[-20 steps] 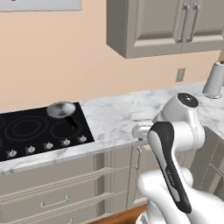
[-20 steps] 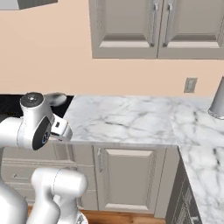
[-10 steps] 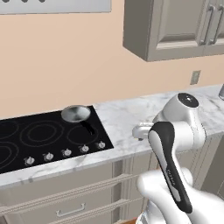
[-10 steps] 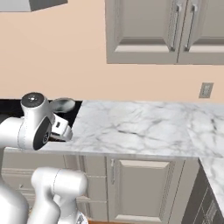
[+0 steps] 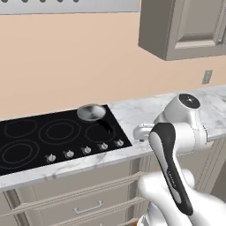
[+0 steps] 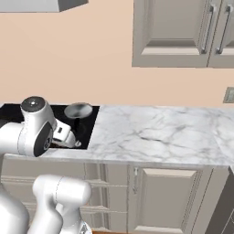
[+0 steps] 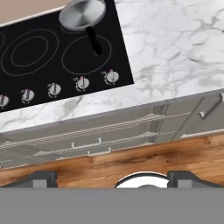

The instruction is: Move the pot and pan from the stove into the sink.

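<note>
Pan (image 7: 83, 14) is sitting at stove (image 7: 35, 83) back corner, well apart from gripper (image 7: 111, 178), whose jaws are standing spread, pinching nothing. Shallow grey metal bowl, straight black handle; glossy black cooktop is adjoining veined white marble counter (image 7: 175, 48).

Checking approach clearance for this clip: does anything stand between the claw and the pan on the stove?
Nothing visible does. The pan sits at the stove's back right corner, handle toward the knobs. The open claw hangs out over the floor, with bare cooktop and counter edge between.
</note>
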Available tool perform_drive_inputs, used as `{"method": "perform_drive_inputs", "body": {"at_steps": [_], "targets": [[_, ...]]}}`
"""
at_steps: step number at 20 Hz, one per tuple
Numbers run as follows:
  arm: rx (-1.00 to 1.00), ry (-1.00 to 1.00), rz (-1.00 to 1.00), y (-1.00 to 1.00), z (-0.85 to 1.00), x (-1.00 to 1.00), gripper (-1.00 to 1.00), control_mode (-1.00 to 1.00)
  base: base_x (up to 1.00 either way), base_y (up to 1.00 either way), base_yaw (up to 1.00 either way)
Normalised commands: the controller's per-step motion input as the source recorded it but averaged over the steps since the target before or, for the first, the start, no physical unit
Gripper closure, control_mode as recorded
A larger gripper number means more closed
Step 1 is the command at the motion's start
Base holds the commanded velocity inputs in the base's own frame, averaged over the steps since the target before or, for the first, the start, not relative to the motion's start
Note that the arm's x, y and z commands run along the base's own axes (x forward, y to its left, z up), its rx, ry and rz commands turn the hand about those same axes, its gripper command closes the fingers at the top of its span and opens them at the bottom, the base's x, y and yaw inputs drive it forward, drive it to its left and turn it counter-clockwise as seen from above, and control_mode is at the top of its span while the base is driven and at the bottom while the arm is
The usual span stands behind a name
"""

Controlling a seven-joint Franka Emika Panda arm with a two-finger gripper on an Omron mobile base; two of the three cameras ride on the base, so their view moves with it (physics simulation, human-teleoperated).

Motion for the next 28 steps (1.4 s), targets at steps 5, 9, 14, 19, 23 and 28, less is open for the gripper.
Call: {"method": "perform_drive_inputs", "body": {"at_steps": [5, 9, 14, 19, 23, 28], "targets": [[0.0, 0.0, 0.0, 0.0, 0.0, 0.0, -1.0, 1.0, 0.47, 0.33, 0.0], [0.0, 0.0, -0.01, 0.05, 0.0, 0.27, -1.0, -1.0, 0.0, 0.0, 0.0], [0.0, 0.01, 0.0, 0.22, 0.0, 0.91, -1.0, -1.0, 0.0, 0.0, 0.0], [0.0, 0.09, 0.02, 0.24, -0.15, 0.75, -1.0, -1.0, 0.0, 0.0, 0.0], [-0.01, 0.1, 0.08, 0.2, -0.24, 0.44, -1.0, -1.0, 0.0, 0.0, 0.0], [-0.01, 0.02, 0.02, 0.04, -0.1, 0.09, -1.0, -1.0, 0.0, 0.0, 0.0]]}}
